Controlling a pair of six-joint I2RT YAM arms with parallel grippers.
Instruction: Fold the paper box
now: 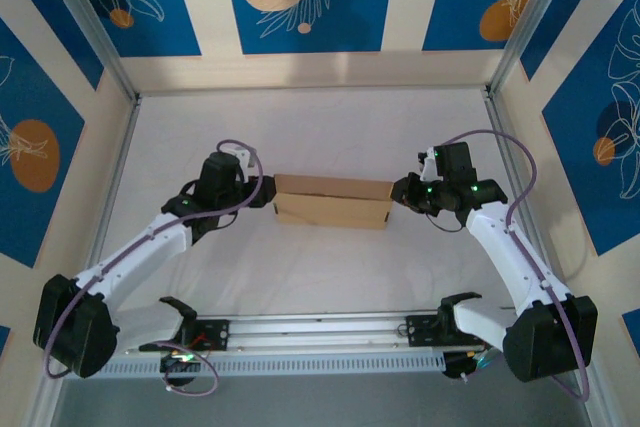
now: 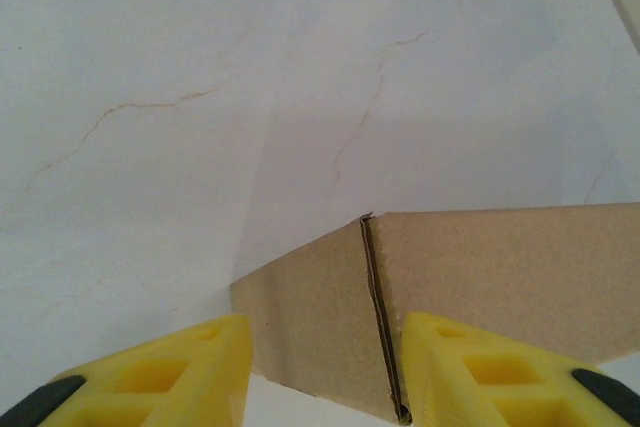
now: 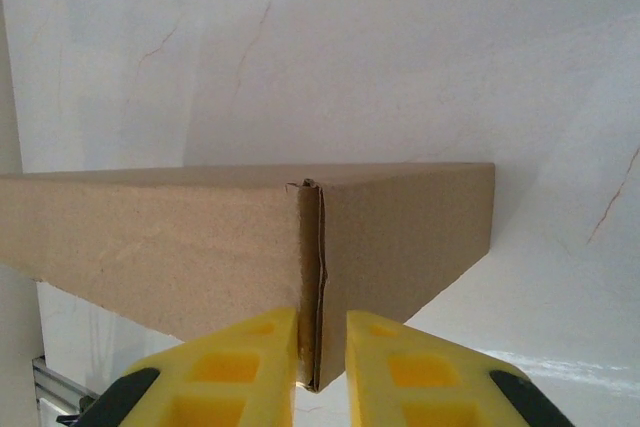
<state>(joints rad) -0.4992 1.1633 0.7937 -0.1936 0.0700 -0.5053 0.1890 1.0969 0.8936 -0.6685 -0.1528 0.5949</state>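
Paper box (image 1: 332,200) of plain brown cardboard sits mid-desk (image 1: 300,137), apparently fully folded and closed. The left claw (image 2: 325,337) straddles one end corner, partly open, and the right claw (image 3: 322,325) pinches the opposite corner seam.

right gripper (image 3: 322,325) yellow fingers (image 3: 225,367) close together, pinching corner seam of paper box (image 3: 170,237) (brown cardboard, folded into shape); white veined table (image 3: 400,57) behind.

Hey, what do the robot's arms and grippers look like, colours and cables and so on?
The left arm and right arm have white links, black joints and bases, and a looping purple cable each. The gripper fingers are bright yellow with recessed pockets.
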